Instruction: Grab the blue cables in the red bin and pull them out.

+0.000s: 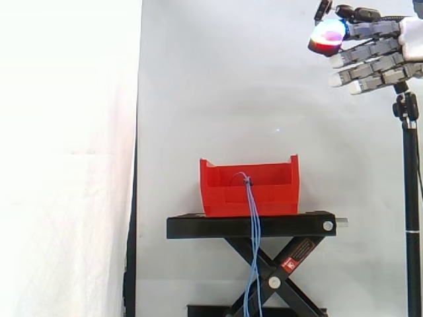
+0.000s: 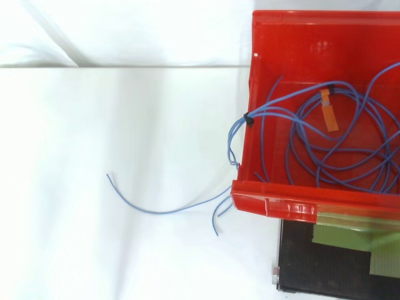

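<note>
Cables [image 1: 252, 224] mostly coiled in bin [image 2: 300, 44], ends trailing over rim; hand [image 1: 377, 61] upper right, fingers straight, empty; grab not yet begun

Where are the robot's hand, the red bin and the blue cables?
hand [image 1: 377, 51]: side view, top right, on one of its straight fingers.
red bin [image 1: 277, 191]: side view, on the wall facing the camera.
blue cables [image 1: 251, 198]: side view, on the strands hanging down over that wall.

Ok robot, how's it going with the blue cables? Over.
Hand open, high, clear of red bin. Blue cables inside, ends hanging over its wall. Nothing blocking.
</note>
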